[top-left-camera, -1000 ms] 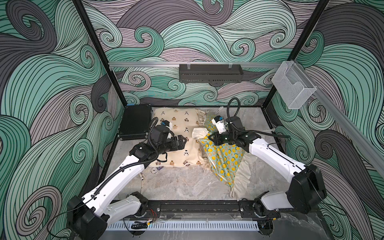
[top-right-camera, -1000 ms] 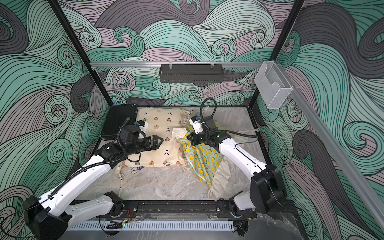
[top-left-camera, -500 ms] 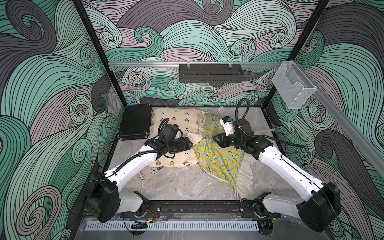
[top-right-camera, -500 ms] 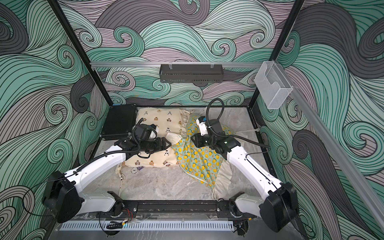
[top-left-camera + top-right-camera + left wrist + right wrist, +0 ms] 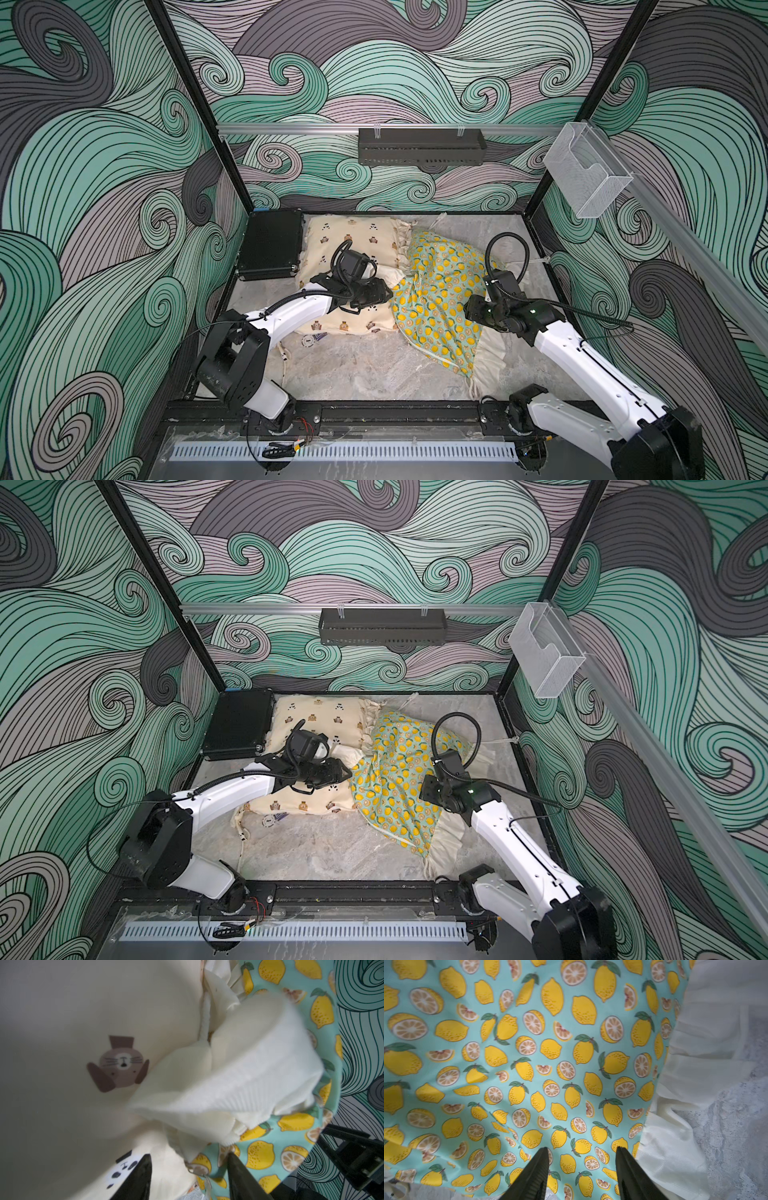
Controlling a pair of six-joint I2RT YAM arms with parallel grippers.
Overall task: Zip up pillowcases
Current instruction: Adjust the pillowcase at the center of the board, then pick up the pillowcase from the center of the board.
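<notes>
Pillowcases lie side by side on the table (image 5: 353, 374), which I read as a clock from a top view, twelve at the back wall. At ten sits the black hard case (image 5: 272, 245), just beside the cream pillowcase (image 5: 374, 237), which runs from eleven toward the centre. My left gripper (image 5: 189, 1155) hangs low over that pillow's three o'clock edge, fingers apart and clamped on nothing. The cream ruffle (image 5: 239, 1084) bunches just ahead of them, and a small metal ring (image 5: 195, 1167) peeps out between the tips. I take it for the zip pull, though blur keeps me from being sure. The lemon pillowcase (image 5: 440, 291) overlaps the cream one's edge and stretches from one o'clock down to five. My right gripper (image 5: 581, 1148) hovers above its print near the ruffled edge, fingers likewise apart, holding nothing.

To do this well, I should close my left fingers squarely on the ring alone, not the ruffle, since loose fabric would likely jam the slider. My right should pin the cloth beside the zip so the seam is taut, and I'd pull straight along the teeth.

Writing: none I can read. A small round tag (image 5: 306, 340) lies at the cream pillow's six o'clock edge, too small to make out; the prints are pictures only.
</notes>
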